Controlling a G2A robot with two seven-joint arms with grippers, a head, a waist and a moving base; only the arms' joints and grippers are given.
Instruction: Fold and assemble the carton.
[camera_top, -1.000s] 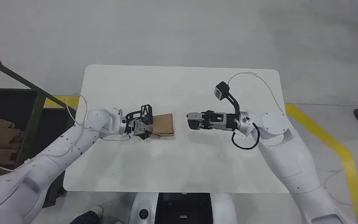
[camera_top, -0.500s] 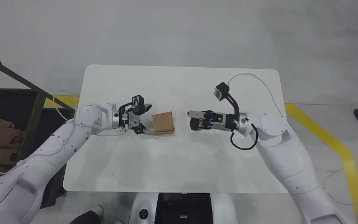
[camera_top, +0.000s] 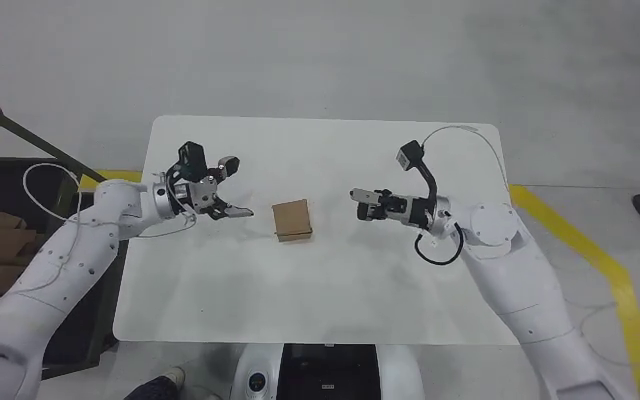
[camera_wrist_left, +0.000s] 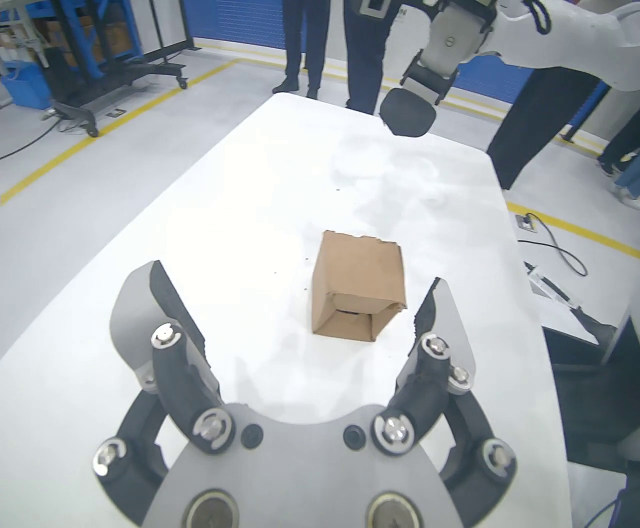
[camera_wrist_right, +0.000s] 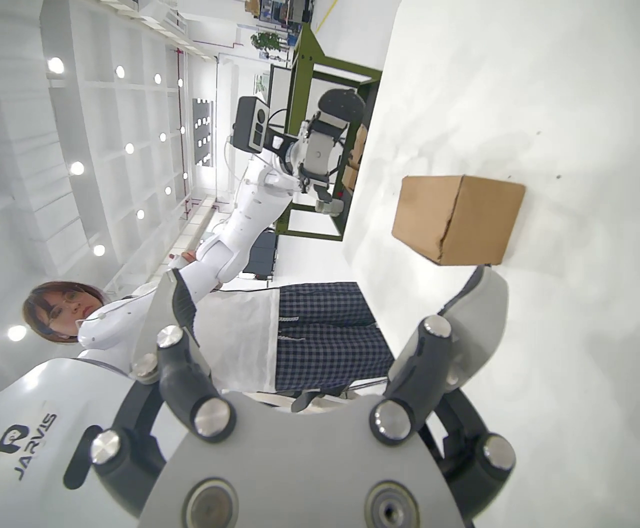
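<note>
Under both pincers lies the white table (camera_top: 400, 290), the largest thing here. Between the pincers, well apart from each, the carton (camera_top: 292, 219) rests flat on the table, a small brown box already folded into shape.

Seen from the left wrist, the carton (camera_wrist_left: 357, 285) lies straight ahead of the fingertips and beyond them. The end that faces this pincer shows flaps tucked in, with a dark gap between them and one flap corner standing out a little. The top edge farthest from this pincer is ragged.

Seen from the right wrist, the carton (camera_wrist_right: 457, 220) again lies ahead of the fingertips. The faces turned toward this pincer are closed, and a crease or split runs down the nearest corner.

The left pincer (camera_top: 236, 187) (camera_wrist_left: 296, 277) hangs over the table with its jaws spread wide and nothing held. The right pincer (camera_top: 356, 202) (camera_wrist_right: 327, 277) points at the carton from the opposite side, also spread wide and empty, with one finger nearer the table than the other.
</note>
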